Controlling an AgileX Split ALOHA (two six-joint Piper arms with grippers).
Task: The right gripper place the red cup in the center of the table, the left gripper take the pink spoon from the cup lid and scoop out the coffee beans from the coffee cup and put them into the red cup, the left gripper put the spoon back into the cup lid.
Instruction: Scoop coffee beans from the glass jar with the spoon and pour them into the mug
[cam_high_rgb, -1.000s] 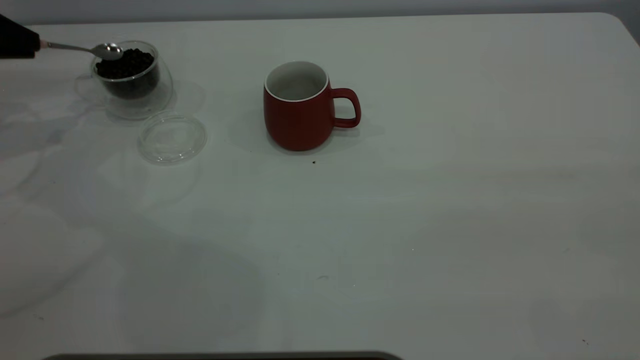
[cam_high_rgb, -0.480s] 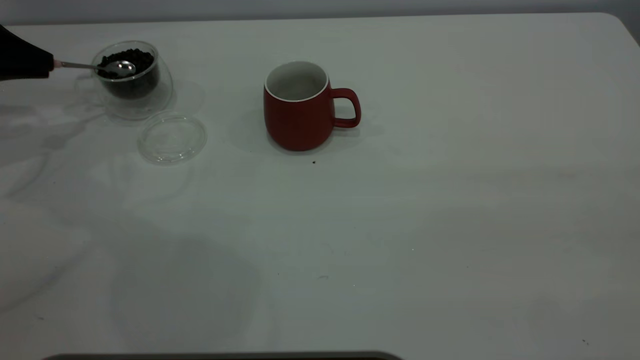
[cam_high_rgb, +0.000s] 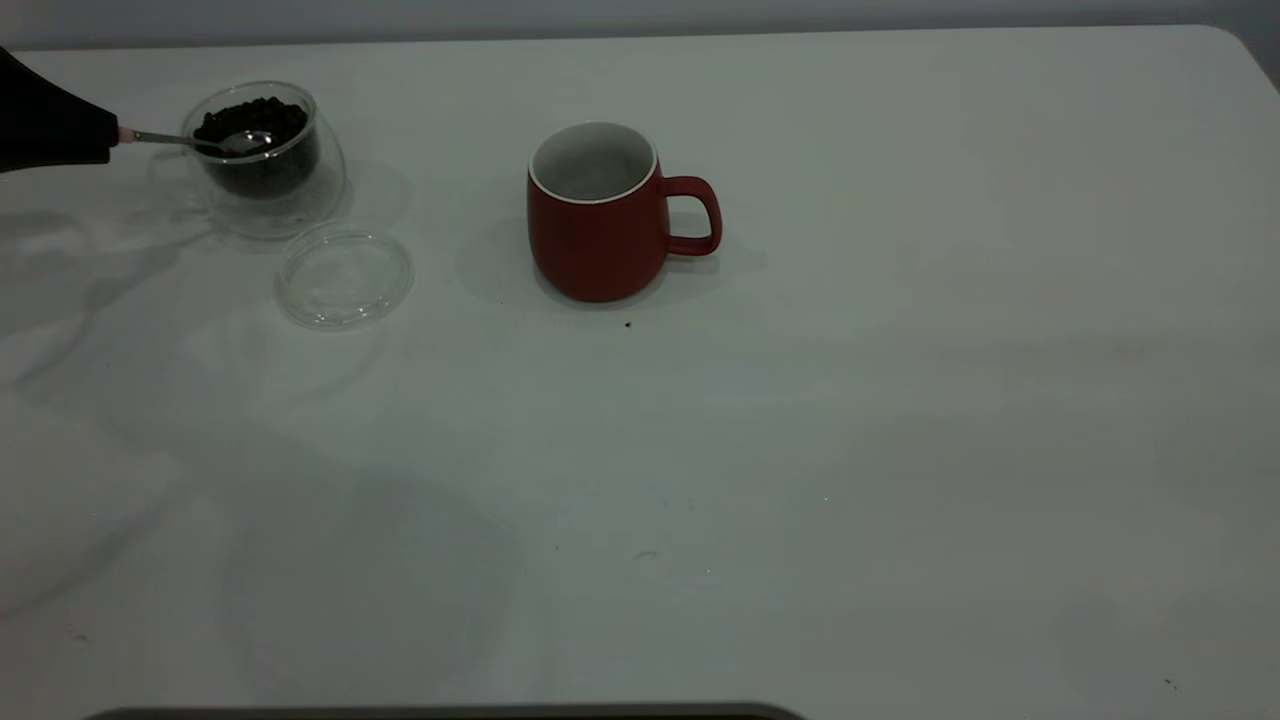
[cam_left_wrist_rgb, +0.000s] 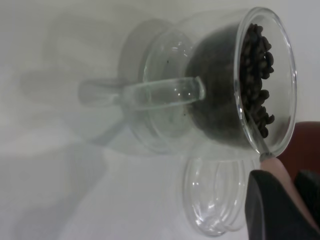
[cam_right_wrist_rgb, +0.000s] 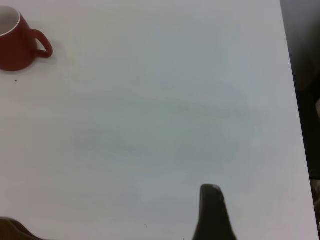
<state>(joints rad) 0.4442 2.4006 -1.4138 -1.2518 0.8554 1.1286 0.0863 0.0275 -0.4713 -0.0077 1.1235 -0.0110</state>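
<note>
Inside the coffee cup (cam_high_rgb: 265, 160), pink spoon (cam_high_rgb: 215, 142); left wrist view: handle (cam_left_wrist_rgb: 280, 172) clamped.

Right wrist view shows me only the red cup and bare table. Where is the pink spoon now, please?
Observer: The pink spoon has its bowl in the coffee cup, on the coffee beans.
Operator: Who holds it?
Observer: The left hand, shut on its handle, at the exterior view's left edge.
Operator: And the cup lid?
Observer: The cup lid lies flat on the table beside the coffee cup, with nothing on it.
</note>
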